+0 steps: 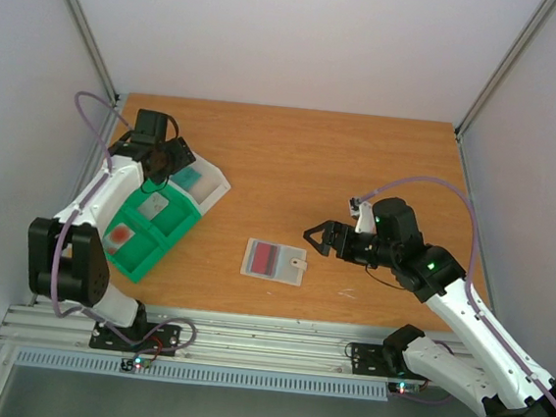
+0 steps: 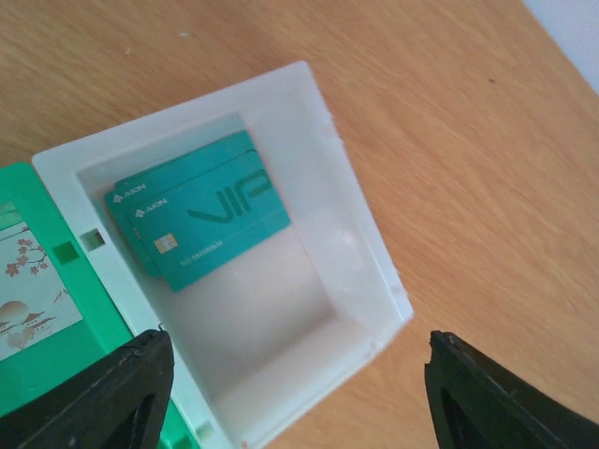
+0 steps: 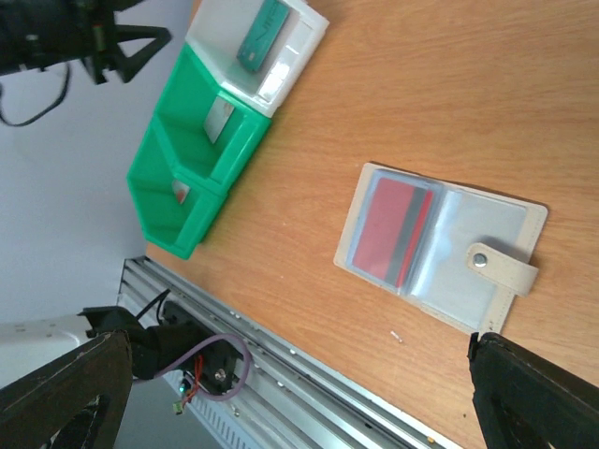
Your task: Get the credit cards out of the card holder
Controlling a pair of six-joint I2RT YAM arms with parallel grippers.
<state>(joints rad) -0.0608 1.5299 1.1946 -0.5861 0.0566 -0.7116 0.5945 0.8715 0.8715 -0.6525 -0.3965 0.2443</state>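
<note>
The card holder (image 1: pixel 274 260) (image 3: pixel 440 248) lies open and flat on the table, its snap tab to the right. A red credit card (image 1: pixel 264 257) (image 3: pixel 386 234) with a grey stripe shows through its left panel. Two teal credit cards (image 2: pixel 201 210) (image 1: pixel 187 174) lie stacked in a white box (image 2: pixel 365 243) (image 1: pixel 219 185). My left gripper (image 1: pixel 159 163) (image 2: pixel 299 393) hangs open above that box with nothing between its fingers. Just right of the holder and apart from it, my right gripper (image 1: pixel 320 237) (image 3: pixel 299 393) is open and empty.
A green compartmented tray (image 1: pixel 172 238) (image 3: pixel 164 201) adjoins the white box at the table's left. It holds a grey card (image 1: pixel 155 202) and a reddish item (image 1: pixel 118 237). A blossom-patterned card (image 2: pixel 23 290) lies in one compartment. A metal rail (image 3: pixel 309 374) runs along the near edge.
</note>
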